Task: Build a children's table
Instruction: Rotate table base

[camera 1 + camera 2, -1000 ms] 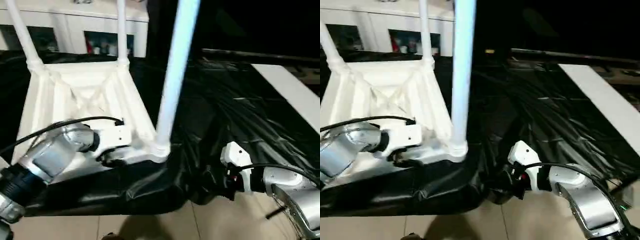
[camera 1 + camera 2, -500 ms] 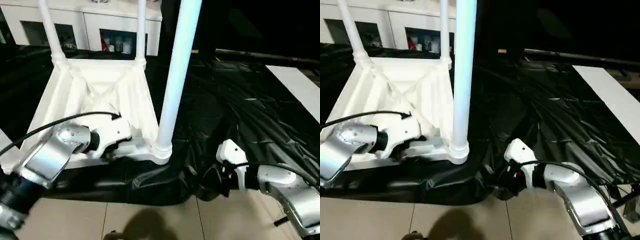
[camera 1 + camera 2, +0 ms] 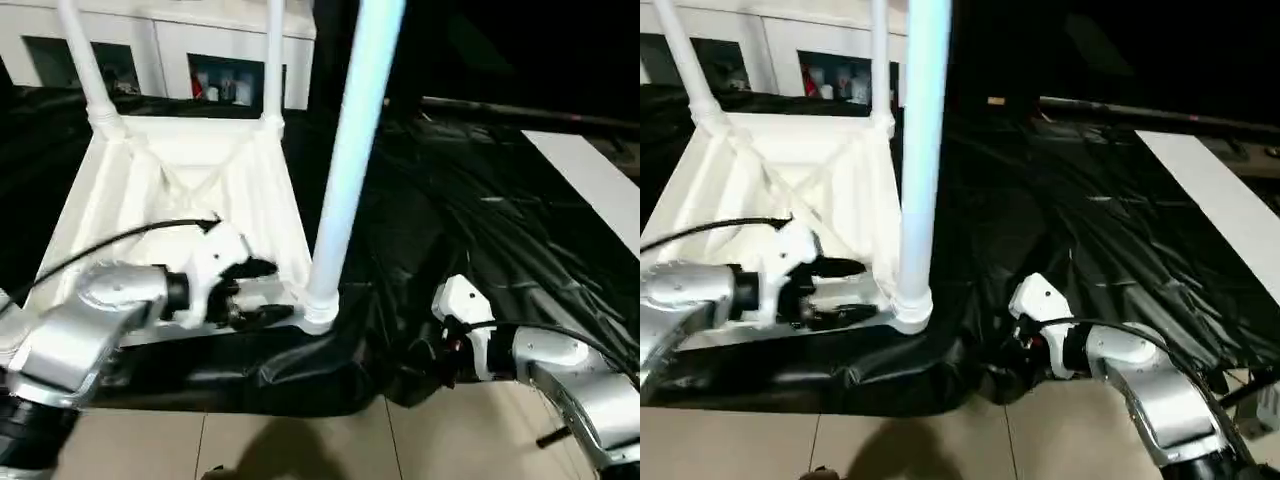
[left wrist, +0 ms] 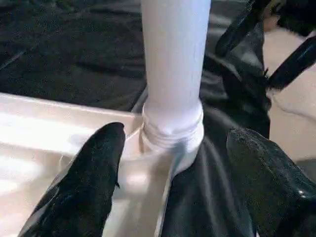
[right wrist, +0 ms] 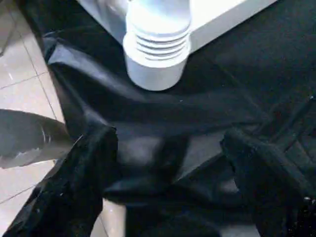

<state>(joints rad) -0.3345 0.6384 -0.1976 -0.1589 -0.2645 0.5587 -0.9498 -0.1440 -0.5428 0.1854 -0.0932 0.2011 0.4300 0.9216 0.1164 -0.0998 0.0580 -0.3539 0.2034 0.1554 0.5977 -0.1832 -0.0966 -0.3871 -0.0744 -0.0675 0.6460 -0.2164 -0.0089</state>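
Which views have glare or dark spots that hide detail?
Left eye view: the near leg glows pale blue and the table top washes out, ribs faint; the upper right is black. Left wrist view: glare on the top's rim. Right wrist view: black sheet swallows the dark fingers.

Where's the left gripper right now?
In the left eye view the left gripper is open at the near edge of the upside-down children's table, just left of the near pale-blue leg and its corner socket.
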